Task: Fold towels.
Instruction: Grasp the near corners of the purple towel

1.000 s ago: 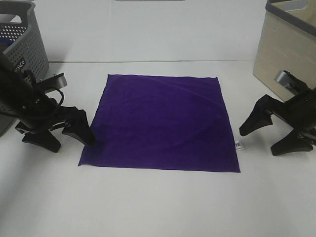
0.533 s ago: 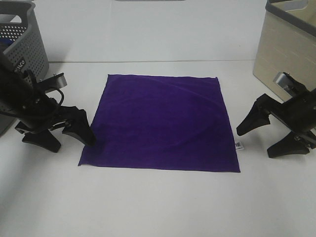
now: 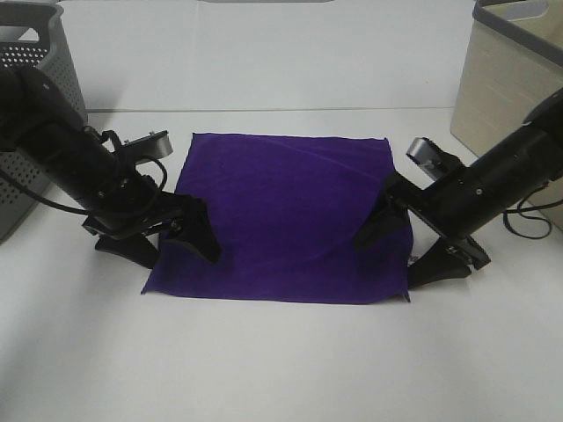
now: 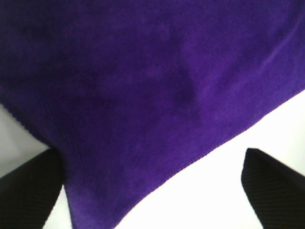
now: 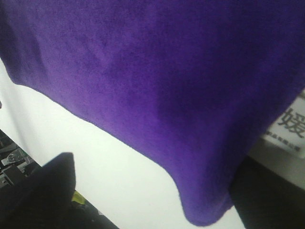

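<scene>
White surface (image 3: pixel 281 369), purple towel (image 3: pixel 290 211) lying flat dead centre, roughly square. Beige bin (image 3: pixel 510 79) at 2 o'clock and grey perforated basket (image 3: pixel 40 61) at 10 o'clock, both apart from the cloth. Left hand (image 3: pixel 180 255) spread wide, straddling the towel's edge at 8 o'clock: one finger over the cloth, one off it. Right hand (image 3: pixel 390 261) also wide, straddling the edge at 4 o'clock. White label (image 5: pixel 290 126) pokes out by that corner.
</scene>
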Robot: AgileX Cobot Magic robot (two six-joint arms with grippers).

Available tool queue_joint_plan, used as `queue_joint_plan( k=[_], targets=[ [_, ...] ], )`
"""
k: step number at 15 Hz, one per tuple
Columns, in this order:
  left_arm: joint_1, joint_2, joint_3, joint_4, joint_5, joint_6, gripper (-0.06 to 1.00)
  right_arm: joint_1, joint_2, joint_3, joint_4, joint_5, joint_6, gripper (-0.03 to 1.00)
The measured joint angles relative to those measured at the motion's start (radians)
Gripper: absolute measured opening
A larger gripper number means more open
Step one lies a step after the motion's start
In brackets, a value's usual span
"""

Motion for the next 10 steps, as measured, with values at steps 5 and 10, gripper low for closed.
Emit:
queue_joint_plan(
  k=[5,10],
  targets=[
    [-0.095,0.072,-0.119,-0.008,0.024,-0.056,0.79,0.081,0.042,-0.101,-0.146,0.019,0.143,0.62],
    [-0.132,0.108,-0.149,0.013,0.03,-0.068,0.16,0.081,0.061,-0.104,-0.188,0.0,0.158,0.09]
  ],
)
